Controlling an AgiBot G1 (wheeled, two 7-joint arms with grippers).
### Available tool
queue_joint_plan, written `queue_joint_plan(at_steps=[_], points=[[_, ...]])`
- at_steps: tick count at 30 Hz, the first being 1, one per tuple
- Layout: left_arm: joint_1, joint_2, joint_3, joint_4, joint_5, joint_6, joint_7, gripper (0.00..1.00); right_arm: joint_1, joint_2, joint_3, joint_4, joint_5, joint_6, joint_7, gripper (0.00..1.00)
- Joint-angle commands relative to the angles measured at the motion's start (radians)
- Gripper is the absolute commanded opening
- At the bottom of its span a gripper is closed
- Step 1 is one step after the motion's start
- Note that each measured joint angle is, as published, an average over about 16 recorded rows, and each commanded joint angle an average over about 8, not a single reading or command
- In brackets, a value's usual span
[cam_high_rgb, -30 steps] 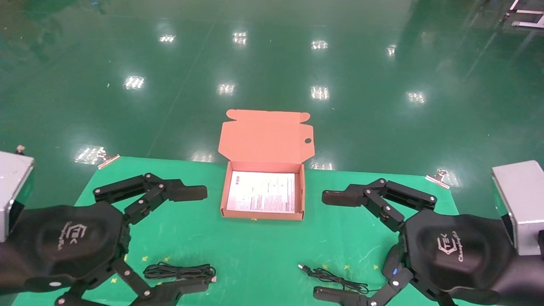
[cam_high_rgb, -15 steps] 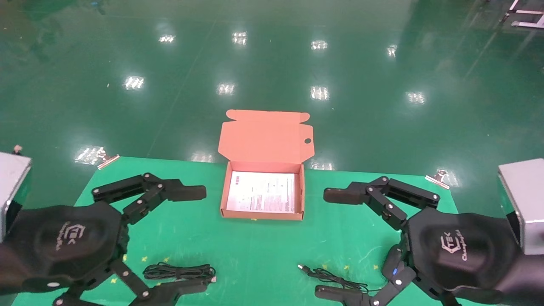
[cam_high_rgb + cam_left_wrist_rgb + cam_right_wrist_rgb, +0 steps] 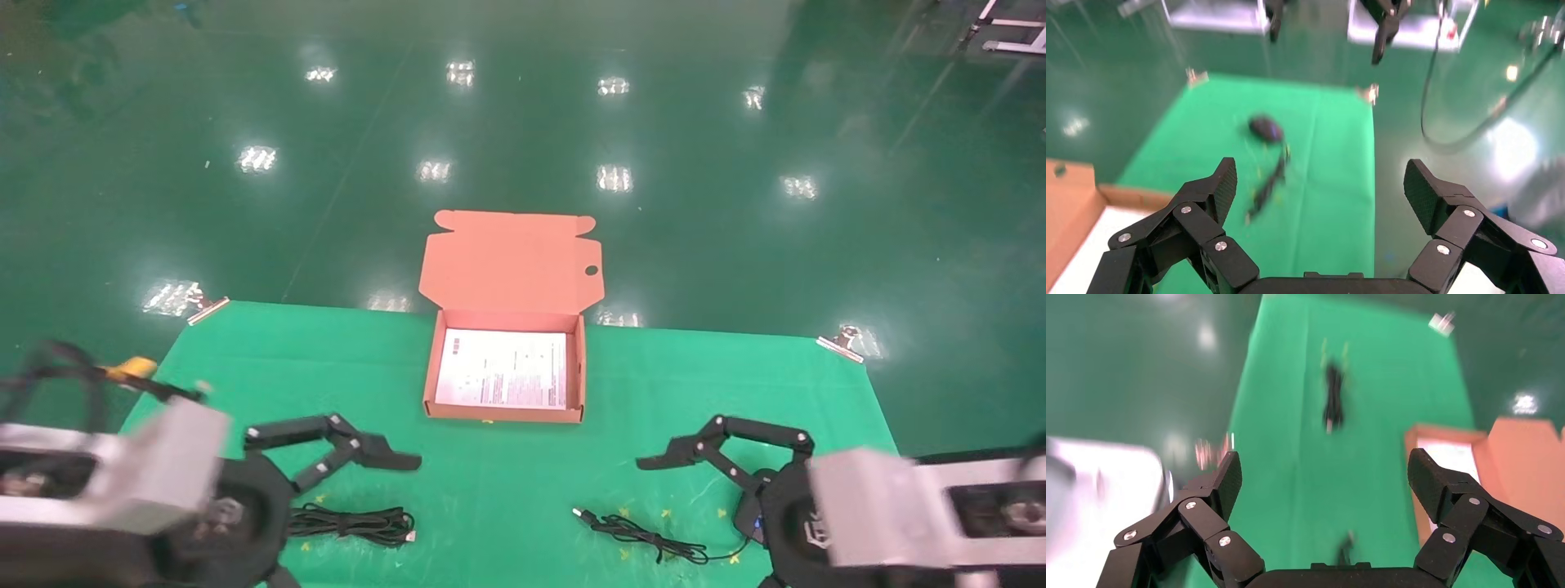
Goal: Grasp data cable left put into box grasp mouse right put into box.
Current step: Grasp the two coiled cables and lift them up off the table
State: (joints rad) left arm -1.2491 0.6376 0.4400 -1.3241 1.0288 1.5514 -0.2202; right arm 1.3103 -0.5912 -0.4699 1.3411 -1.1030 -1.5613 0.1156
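The box stands open mid-table, lid up, with a white printed sheet inside. The data cable lies in a black bundle at the near left; it also shows in the right wrist view. The mouse is mostly hidden behind my right gripper; its cord runs left to a small plug. The mouse also shows in the left wrist view. My left gripper is open high above the data cable. My right gripper is open high above the mouse's cord. Both are empty in their wrist views.
The green mat covers the table, held by clips at the far corners. Glossy green floor lies beyond. The box's corner shows in the left wrist view and the right wrist view.
Both arms have swung down. The grippers now sit lower, still high above the data cable and the mouse's cord. Both stay open.
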Motion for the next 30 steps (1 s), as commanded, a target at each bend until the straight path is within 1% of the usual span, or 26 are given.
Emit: queue_joint_plan(at_steps=[1,8,11,14,20,24,27,30], points=[[-0.037,0.008,0.031,-0.009,0.058,0.010,-0.010,1.00,0.051,-0.004,-0.039,0.009,-0.075,-0.018,-0.024,1.00],[-0.132,0.046,0.159,-0.016,0.223,0.014,-0.001,1.00,0.222,-0.048,-0.264,0.016,-0.266,-0.019,-0.122,1.00],[-0.159,0.064,0.213,-0.018,0.282,0.011,0.008,1.00,0.274,-0.071,-0.350,0.018,-0.328,-0.012,-0.149,1.00],[-0.179,0.085,0.265,-0.019,0.344,0.002,0.020,1.00,0.307,-0.093,-0.421,0.018,-0.380,-0.002,-0.161,1.00],[-0.197,0.140,0.355,-0.023,0.515,-0.046,0.046,1.00,0.323,-0.140,-0.526,0.017,-0.455,0.019,-0.181,1.00],[-0.188,0.176,0.396,-0.021,0.623,-0.090,0.034,1.00,0.312,-0.167,-0.574,0.014,-0.500,0.039,-0.205,1.00],[-0.175,0.198,0.419,-0.017,0.696,-0.124,0.003,1.00,0.296,-0.182,-0.604,0.011,-0.562,0.072,-0.207,1.00],[-0.161,0.218,0.438,-0.010,0.763,-0.159,-0.036,1.00,0.273,-0.195,-0.628,0.010,-0.651,0.127,-0.184,1.00]])
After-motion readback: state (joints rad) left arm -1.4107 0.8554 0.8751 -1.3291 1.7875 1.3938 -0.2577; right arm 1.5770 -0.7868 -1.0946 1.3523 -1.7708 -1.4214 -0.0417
